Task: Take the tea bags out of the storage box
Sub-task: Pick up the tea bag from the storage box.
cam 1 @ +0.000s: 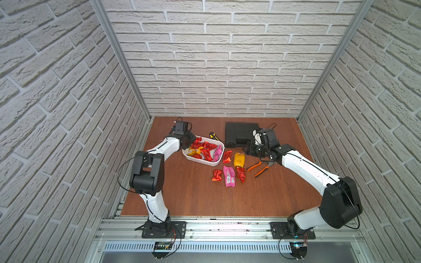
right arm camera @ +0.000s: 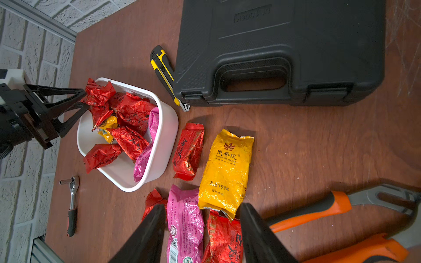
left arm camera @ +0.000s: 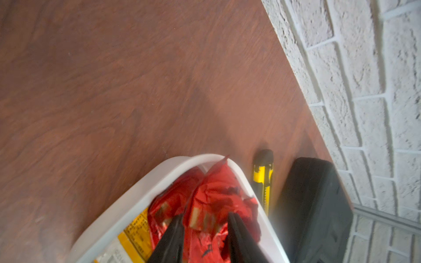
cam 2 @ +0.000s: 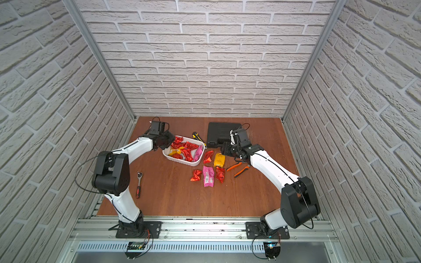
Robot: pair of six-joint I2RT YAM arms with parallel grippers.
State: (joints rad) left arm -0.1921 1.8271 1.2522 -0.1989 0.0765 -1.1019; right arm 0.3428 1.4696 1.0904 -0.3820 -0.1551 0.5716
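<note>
Your tea bags [right arm camera: 188, 151] are crinkled, glossy foil, and the storage box [right arm camera: 168, 127] is smooth white plastic. The worktop [right arm camera: 307, 148] looks like matt, reddish wood grain. You see matt, pebbled plastic on the black case [right arm camera: 284, 34]. The pliers [right arm camera: 319, 209] have dull grey metal and orange grips.

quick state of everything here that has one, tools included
storage box: upright, part full
left tool: around a red tea bag in the storage box, grip unclear
right tool: open, empty
tea bags on table: five, lying flat
black case: shut, flat
pliers: handles spread
utility knife: blade unclear
</note>
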